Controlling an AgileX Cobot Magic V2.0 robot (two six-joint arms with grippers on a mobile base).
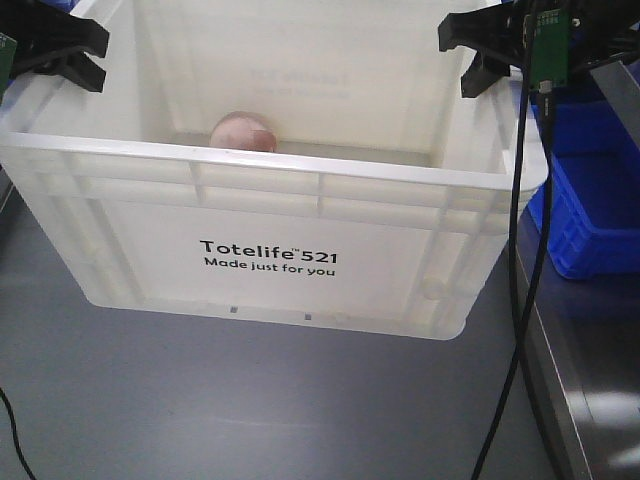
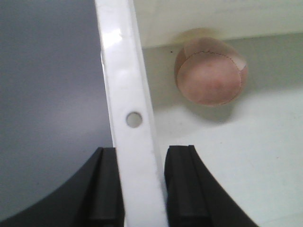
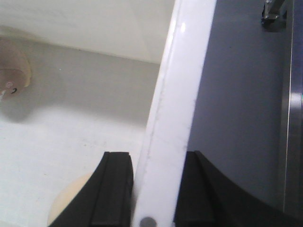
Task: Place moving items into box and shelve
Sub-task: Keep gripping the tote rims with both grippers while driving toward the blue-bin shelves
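Note:
A white plastic box (image 1: 270,250) marked "Totelife 521" fills the front view over a grey surface. A pinkish-brown ball (image 1: 243,132) lies inside against the far wall and also shows in the left wrist view (image 2: 210,73). My left gripper (image 1: 60,45) is shut on the box's left rim (image 2: 128,94), one finger on each side of it (image 2: 142,189). My right gripper (image 1: 490,45) is shut on the right rim (image 3: 175,109) in the same way (image 3: 154,189). A pale beige round thing (image 3: 66,203) lies on the box floor, partly hidden by my right inner finger.
A blue bin (image 1: 590,200) stands right of the box on a metal-edged surface. A black cable (image 1: 520,300) hangs from the right arm past the box's right corner. A pale round object (image 3: 12,66) sits at the left edge of the right wrist view.

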